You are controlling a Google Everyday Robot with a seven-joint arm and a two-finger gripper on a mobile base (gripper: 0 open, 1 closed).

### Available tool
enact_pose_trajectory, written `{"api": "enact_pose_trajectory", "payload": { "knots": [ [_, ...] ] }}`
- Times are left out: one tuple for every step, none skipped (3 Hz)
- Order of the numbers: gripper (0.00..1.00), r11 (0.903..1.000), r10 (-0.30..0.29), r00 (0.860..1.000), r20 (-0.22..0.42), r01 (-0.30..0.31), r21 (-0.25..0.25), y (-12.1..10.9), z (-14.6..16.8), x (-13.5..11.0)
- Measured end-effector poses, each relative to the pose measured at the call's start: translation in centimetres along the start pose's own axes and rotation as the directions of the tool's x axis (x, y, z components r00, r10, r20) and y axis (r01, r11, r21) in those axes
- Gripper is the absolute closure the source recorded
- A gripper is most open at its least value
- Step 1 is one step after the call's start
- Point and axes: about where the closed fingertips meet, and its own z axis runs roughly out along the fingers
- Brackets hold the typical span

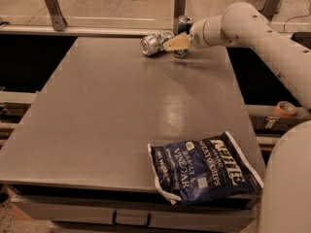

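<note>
My gripper (178,42) is at the far edge of the grey table (97,110), at the end of the white arm reaching in from the right. It sits right in front of an upright dark can (183,22) and partly hides it. A silver can (154,43) lies on its side just left of the gripper, very close to it or touching it. The gripper is open and does not hold the upright can.
A blue bag of Kettle salt and vinegar chips (203,169) lies at the table's near right corner, overhanging the front edge. A roll of tape (285,108) rests on a rail right of the table. A metal rail and posts run behind the far edge.
</note>
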Motion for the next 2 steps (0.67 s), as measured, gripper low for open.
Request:
{"api": "enact_pose_trajectory", "payload": {
  "knots": [
    [0.00,0.9999,0.013,1.000,0.007,-0.013,-0.002,0.2,-0.4,-0.2],
    [0.00,0.9994,-0.019,0.998,0.061,0.017,0.029,-1.3,-3.8,-2.5]
  ]
}}
